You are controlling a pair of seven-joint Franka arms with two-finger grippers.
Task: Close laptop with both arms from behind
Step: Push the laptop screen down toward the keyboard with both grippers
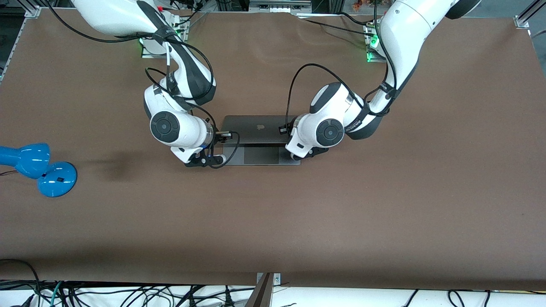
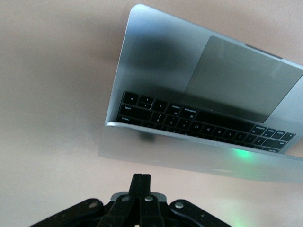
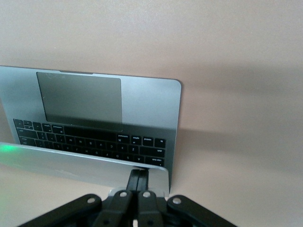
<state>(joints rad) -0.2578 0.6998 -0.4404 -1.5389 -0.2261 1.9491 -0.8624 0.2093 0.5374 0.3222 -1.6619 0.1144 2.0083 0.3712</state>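
Laptop [image 1: 256,138] sits mid-table, lid tilted halfway down. Left gripper [image 2: 141,182] and right gripper [image 3: 138,177], both pressed together, sit near its lid's free edge. Next, you push evenly downward.

Both arms [image 1: 183,128] have glossy white shells, black joint bands, round dark-capped joints, trailing black cables and black pincer linkages with silver screws.

- In the front view both wrists cover the ends of the laptop [image 1: 256,130]; its keyboard is hidden under the tilted lid.
- The blue lamp [image 1: 40,168] is cut off at the frame's left edge.
- Each wrist view's bottom edge crops its own tool [image 2: 141,182], [image 3: 138,177].
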